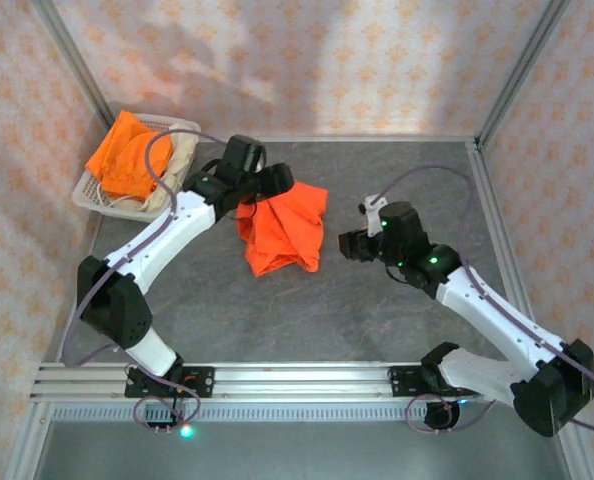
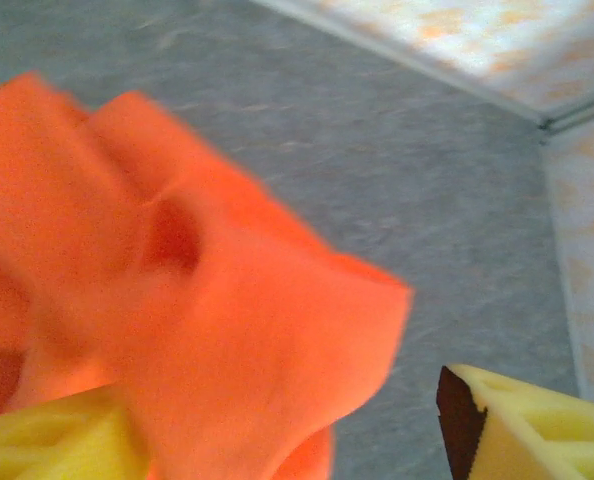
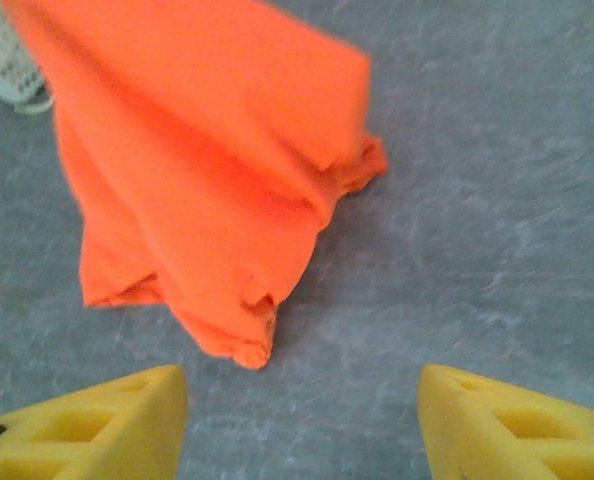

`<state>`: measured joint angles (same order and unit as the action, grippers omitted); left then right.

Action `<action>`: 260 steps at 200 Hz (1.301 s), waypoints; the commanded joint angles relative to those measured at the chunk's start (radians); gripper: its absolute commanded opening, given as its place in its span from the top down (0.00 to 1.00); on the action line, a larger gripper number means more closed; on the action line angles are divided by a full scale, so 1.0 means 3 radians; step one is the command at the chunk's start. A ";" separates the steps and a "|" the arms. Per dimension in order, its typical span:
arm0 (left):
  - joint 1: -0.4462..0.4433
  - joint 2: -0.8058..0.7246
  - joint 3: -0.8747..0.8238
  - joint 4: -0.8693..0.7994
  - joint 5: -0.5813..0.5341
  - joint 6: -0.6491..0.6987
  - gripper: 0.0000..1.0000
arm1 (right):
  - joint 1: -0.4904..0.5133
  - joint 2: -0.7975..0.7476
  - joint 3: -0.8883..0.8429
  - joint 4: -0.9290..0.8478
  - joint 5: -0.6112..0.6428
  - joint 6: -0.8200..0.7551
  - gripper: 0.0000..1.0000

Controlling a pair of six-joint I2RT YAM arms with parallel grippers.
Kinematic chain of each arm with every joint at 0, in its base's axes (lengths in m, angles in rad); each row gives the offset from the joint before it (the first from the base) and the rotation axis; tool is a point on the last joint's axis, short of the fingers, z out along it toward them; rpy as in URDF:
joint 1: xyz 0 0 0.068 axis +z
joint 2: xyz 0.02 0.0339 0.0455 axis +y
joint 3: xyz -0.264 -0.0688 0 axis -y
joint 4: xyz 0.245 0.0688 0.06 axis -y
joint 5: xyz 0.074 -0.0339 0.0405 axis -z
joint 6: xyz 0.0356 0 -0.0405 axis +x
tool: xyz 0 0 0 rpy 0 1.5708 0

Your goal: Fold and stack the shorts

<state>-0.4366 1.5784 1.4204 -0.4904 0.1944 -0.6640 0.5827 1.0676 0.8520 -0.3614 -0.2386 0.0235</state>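
Patterned walls box in a grey table [image 1: 377,330], and I am working from its near edge. On the left gripper [image 2: 277,400] the jaws stand wide. The orange shorts [image 2: 227,300] drape over one finger [image 2: 47,440] and bunch up close to the lens, but they are not pinched between the two. On the right gripper [image 3: 299,385] the jaws are wide as well, with nothing between them, and they point at the same cloth from near by.

From above, that pair is a crumpled, peaked heap mid-table. Its top lies against the left gripper and its lower end rests on the surface. Farther out, in the back left corner, the white basket [image 1: 102,200] holds a second orange pair [image 1: 127,155] and a cream pair [image 1: 182,155].

I judge this to be the first step: one pair is out on the table, and nothing is folded or stacked yet. The next move calls for spreading the heap flat. I would take an edge in each set of jaws and draw them apart, watching that the cloth does not snag on the left finger.
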 commanded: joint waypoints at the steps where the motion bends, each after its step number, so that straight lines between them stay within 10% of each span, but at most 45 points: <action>1: -0.0012 -0.0599 -0.0351 0.0205 -0.0057 -0.0027 0.18 | 0.0115 0.0069 -0.0030 0.0233 0.0112 0.0257 0.38; 81: 0.0127 -0.0988 -0.1674 0.0435 0.0212 0.0270 0.23 | 0.0218 0.0244 -0.0129 0.0400 0.0115 0.0552 0.38; 198: 0.0257 0.0117 -0.1361 0.0703 0.0496 0.0573 0.52 | 0.0302 0.0301 -0.0248 0.0420 0.0158 0.0709 0.39; 260: 0.0269 0.0013 -0.1138 0.0598 0.0499 0.0529 1.00 | 0.0551 0.0542 -0.0318 0.0616 0.0293 0.0911 0.39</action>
<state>-0.3645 1.6447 1.0164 -0.2974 0.3595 -0.5072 0.7101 1.1919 0.7807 -0.2359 -0.1989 0.2512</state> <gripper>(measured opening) 0.054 0.607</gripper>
